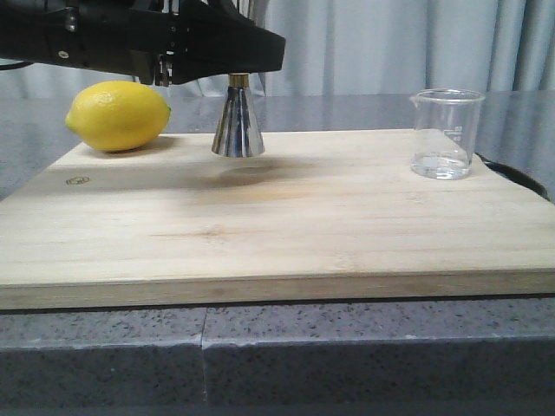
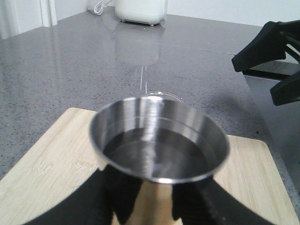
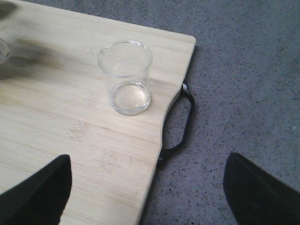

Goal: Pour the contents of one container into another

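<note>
Front view: my left gripper (image 1: 236, 82) is clamped on the gold-banded waist of the tall shiny steel hourglass jigger (image 1: 238, 130), which is held upright toward the far edge of the pale wooden cutting board (image 1: 277, 225), its lower cone in the air above the wood. A yellow lemon (image 1: 118, 115) rests at the board's far left corner, near the jigger but not touching it. The small clear glass beaker (image 1: 446, 133) stands upright near the board's right edge, well apart from the jigger, with only a thin film of clear liquid at its bottom.

From my left wrist camera, the black fingers (image 2: 117, 197) close around the jigger's waist below its upper cup (image 2: 159, 143), and that cup holds clear liquid. A white appliance (image 2: 140, 10) sits on the grey stone counter (image 2: 61, 70) far beyond the board.

From my right wrist camera, the right gripper (image 3: 145, 192) is spread wide and holds nothing, its two dark fingers (image 3: 40, 194) apart above the board's right edge, the beaker (image 3: 125, 77) standing free beyond them. A black loop handle (image 3: 180, 119) juts from that edge of the board, just beside the beaker.
</note>
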Tool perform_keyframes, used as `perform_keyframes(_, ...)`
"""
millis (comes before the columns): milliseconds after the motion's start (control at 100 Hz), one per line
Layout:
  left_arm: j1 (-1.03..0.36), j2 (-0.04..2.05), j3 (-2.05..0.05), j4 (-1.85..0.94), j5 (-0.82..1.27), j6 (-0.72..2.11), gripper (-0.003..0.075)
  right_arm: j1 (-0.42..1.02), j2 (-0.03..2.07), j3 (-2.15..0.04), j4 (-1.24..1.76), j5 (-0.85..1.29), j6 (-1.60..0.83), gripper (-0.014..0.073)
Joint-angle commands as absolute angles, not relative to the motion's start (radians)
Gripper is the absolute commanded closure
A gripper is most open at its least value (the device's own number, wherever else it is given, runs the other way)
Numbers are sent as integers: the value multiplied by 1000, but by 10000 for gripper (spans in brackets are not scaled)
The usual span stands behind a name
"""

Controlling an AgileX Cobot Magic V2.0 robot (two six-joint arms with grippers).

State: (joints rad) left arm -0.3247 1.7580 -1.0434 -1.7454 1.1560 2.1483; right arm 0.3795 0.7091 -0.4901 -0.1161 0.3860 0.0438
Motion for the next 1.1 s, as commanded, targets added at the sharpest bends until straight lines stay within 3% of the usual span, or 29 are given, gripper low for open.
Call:
perform_keyframes(0,-333,1718,-1070,-1806,1256,2140,470,380,704,-527,-133,319,45,18)
perform_keyframes(800,-333,1800,-1070,-1762,1268,2155,461,380,704,-527,-135,315,45,18)
perform_keyframes(900,-333,1800,-1070,-1746,1268,2155,395,380,704,-527,-135,315,45,18)
perform_keyframes(1090,-333,1789,-1070,-1736,1248,2155,158,380,704,-527,-135,311,45,18)
